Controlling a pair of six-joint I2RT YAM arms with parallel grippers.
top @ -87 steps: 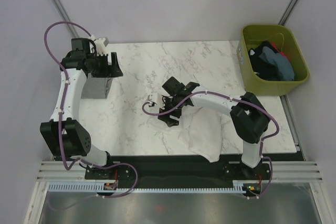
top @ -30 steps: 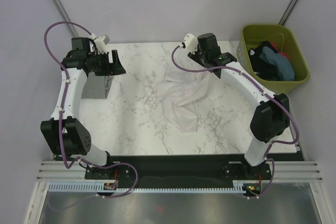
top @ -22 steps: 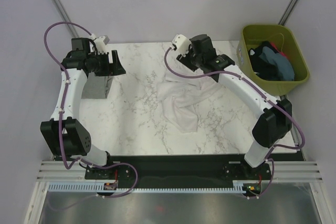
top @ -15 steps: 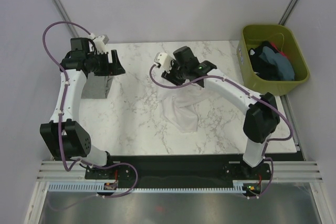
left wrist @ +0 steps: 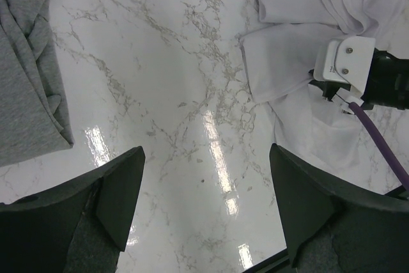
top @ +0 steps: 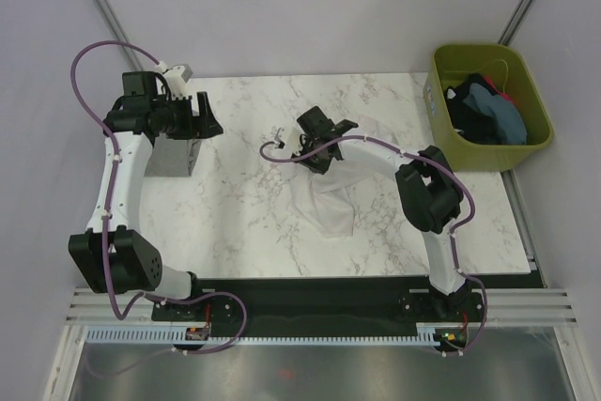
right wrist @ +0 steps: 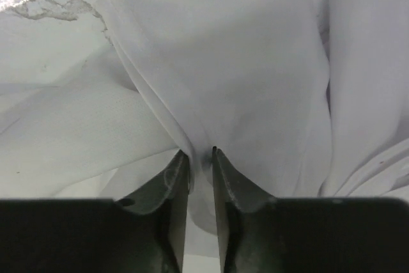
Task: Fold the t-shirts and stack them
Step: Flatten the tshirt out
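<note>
A crumpled white t-shirt (top: 329, 199) lies in the middle of the marble table (top: 235, 223). My right gripper (top: 317, 159) is down on its middle. In the right wrist view the right gripper (right wrist: 200, 155) is shut on a raised fold of the white t-shirt (right wrist: 243, 62). A folded grey t-shirt (top: 174, 155) rests at the table's left side. My left gripper (top: 197, 117) hovers above it, open and holding nothing. The left wrist view has the left gripper (left wrist: 204, 209) over bare marble, the grey t-shirt (left wrist: 25, 62) to its left and the white t-shirt (left wrist: 307, 4) at upper right.
An olive-green bin (top: 437, 91) stands off the table's back right corner, holding blue and dark t-shirts (top: 488, 110). The right arm's white camera block (left wrist: 348, 62) and purple cable show in the left wrist view. The table's near edge runs just in front of both arm bases.
The right arm swung from the table's back toward the middle and came down on the white t-shirt. Its jaws widened, then closed on a fold. The left arm stayed put.
</note>
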